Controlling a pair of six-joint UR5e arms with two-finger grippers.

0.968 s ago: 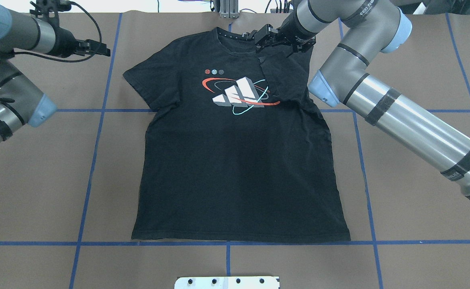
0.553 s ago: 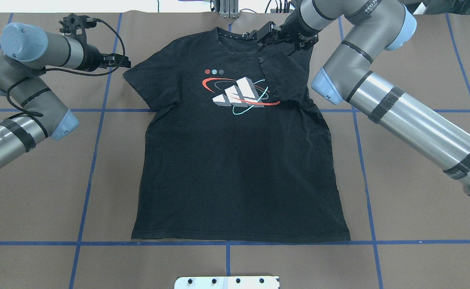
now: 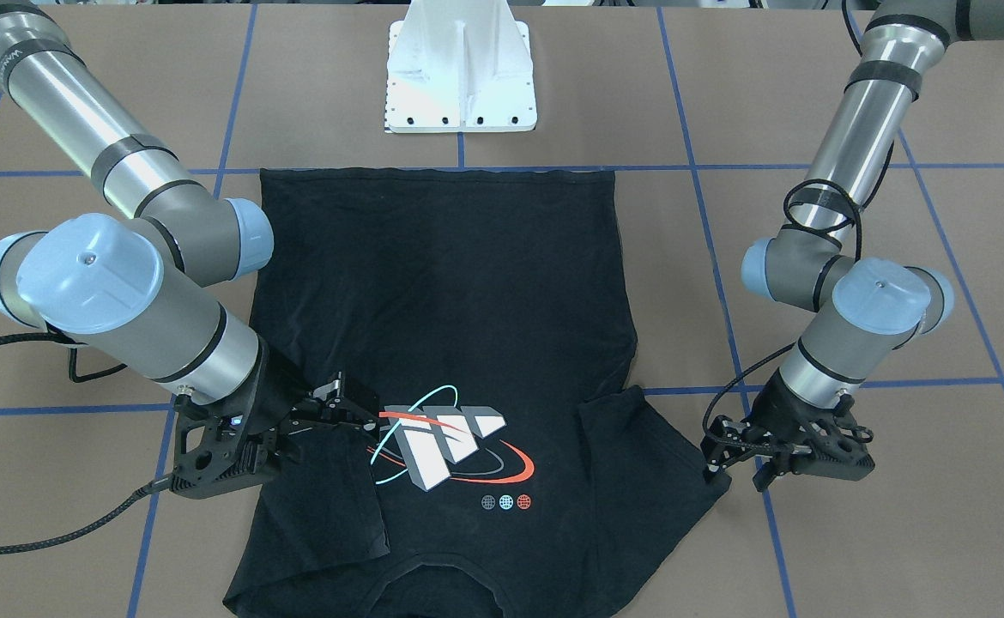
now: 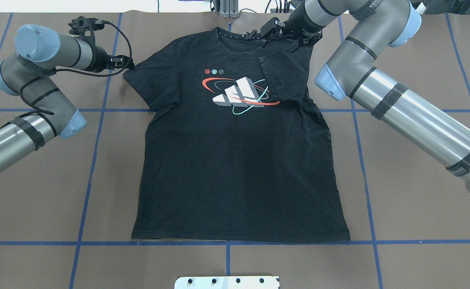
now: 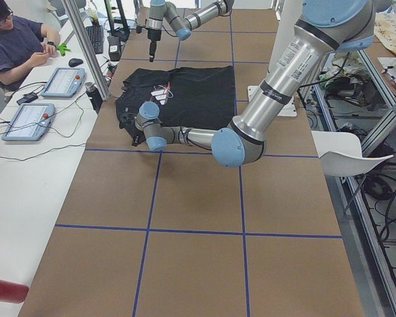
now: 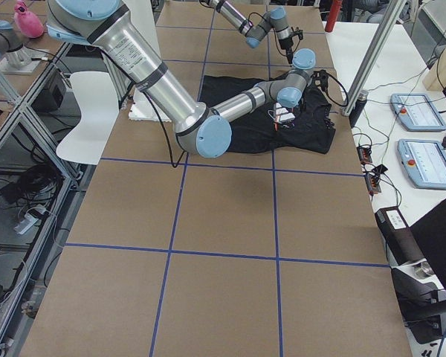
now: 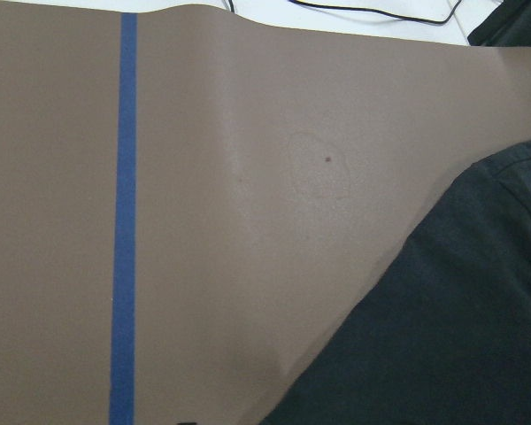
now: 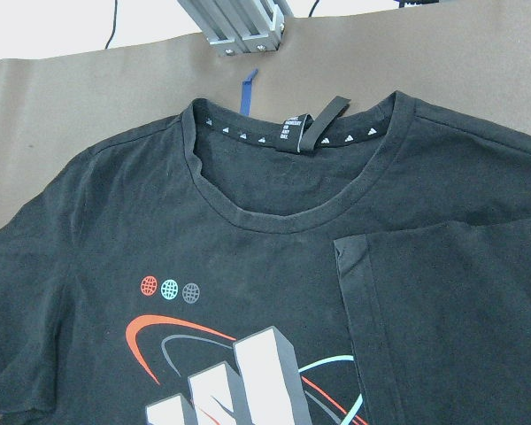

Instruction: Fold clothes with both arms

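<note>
1. The black T-shirt [image 4: 235, 168] lies face up and flat on the brown paper-covered table [image 4: 419, 220]. Its collar [image 8: 292, 208] is at the far edge and its hem is toward the white base pedestal [image 3: 461, 69].
2. The sleeve on the robot's right [image 4: 283, 78] is folded inward over the chest. Its edge reaches the white, red and teal graphic [image 4: 239, 95].
3. The opposite sleeve [image 4: 150, 82] is spread out on the table.
4. The right gripper [image 3: 352, 405] hangs over the folded sleeve's shoulder, near the collar. Its fingers appear parted, with nothing between them.
5. The left gripper [image 4: 124, 62] sits low at the outer tip of the spread sleeve. Its fingers are apart.
6. The left wrist view shows only the sleeve's edge against bare paper and a blue tape line [image 7: 124, 221].
</note>
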